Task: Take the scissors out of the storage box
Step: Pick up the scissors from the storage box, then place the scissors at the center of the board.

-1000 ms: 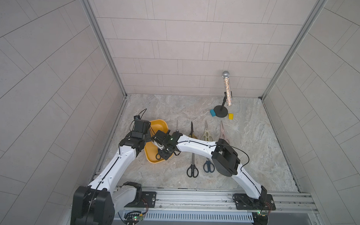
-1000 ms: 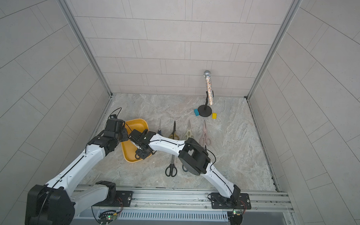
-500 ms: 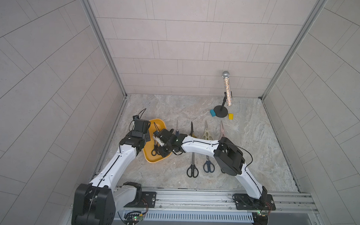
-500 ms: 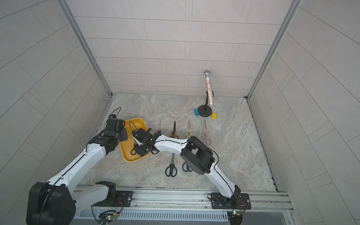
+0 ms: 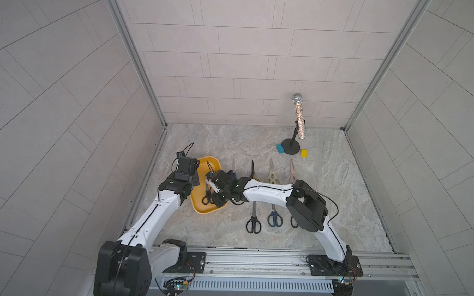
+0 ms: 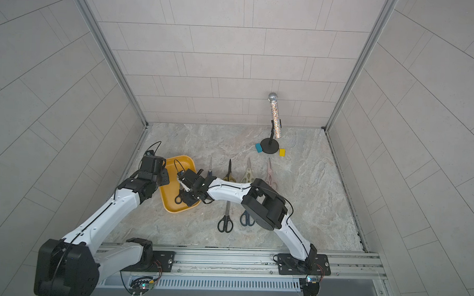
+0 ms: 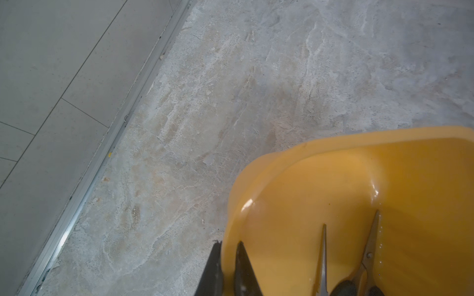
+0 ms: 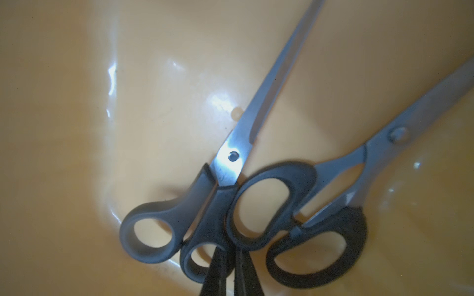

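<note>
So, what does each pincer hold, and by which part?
Left pincer clamps the storage box by its rim; right pincer pinches black-handled scissors by a handle loop.

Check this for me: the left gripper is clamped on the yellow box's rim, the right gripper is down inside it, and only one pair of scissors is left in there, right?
No, two pairs lie in the storage box: the right wrist view shows grey-handled scissors and black-handled scissors side by side. The left gripper on the rim and right gripper inside are correct.
</note>
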`<act>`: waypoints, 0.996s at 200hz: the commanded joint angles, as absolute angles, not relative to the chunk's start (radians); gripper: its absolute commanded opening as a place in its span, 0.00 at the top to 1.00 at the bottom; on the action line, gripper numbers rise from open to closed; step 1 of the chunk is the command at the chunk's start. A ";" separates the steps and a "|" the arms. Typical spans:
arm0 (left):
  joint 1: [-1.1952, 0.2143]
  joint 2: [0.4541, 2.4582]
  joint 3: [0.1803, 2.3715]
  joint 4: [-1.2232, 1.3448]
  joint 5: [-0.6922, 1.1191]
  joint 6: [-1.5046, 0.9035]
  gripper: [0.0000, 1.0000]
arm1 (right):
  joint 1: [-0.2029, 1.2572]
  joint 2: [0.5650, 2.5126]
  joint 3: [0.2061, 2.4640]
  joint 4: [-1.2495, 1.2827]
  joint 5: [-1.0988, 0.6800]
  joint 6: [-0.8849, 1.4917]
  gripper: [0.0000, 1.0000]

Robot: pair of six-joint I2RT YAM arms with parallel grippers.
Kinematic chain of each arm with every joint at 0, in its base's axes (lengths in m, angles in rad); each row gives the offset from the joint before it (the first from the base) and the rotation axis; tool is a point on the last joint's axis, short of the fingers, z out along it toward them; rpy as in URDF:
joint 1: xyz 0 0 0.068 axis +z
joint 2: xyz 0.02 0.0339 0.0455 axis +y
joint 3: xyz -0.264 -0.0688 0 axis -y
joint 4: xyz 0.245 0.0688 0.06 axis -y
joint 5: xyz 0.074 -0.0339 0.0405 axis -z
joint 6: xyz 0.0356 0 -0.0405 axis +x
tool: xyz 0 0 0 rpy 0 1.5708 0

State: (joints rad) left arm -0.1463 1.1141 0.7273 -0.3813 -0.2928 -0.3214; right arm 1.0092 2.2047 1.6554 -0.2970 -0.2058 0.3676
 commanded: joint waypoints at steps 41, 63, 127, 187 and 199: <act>-0.142 1.115 0.731 -0.428 -0.339 -0.288 1.00 | 0.981 2.129 1.625 -0.345 -0.360 0.445 1.00; -0.143 1.114 0.729 -0.428 -0.342 -0.288 1.00 | 0.975 2.102 1.601 -0.324 -0.387 0.477 1.00; -0.142 1.125 0.729 -0.408 -0.361 -0.282 1.00 | 0.936 1.941 1.536 -0.337 -0.359 0.540 1.00; -0.143 1.097 0.714 -0.382 -0.390 -0.271 1.00 | 0.925 1.801 1.440 -0.579 -0.218 0.594 1.00; -0.142 1.089 0.713 -0.380 -0.393 -0.269 1.00 | 0.931 1.783 1.404 -0.602 -0.202 0.612 1.00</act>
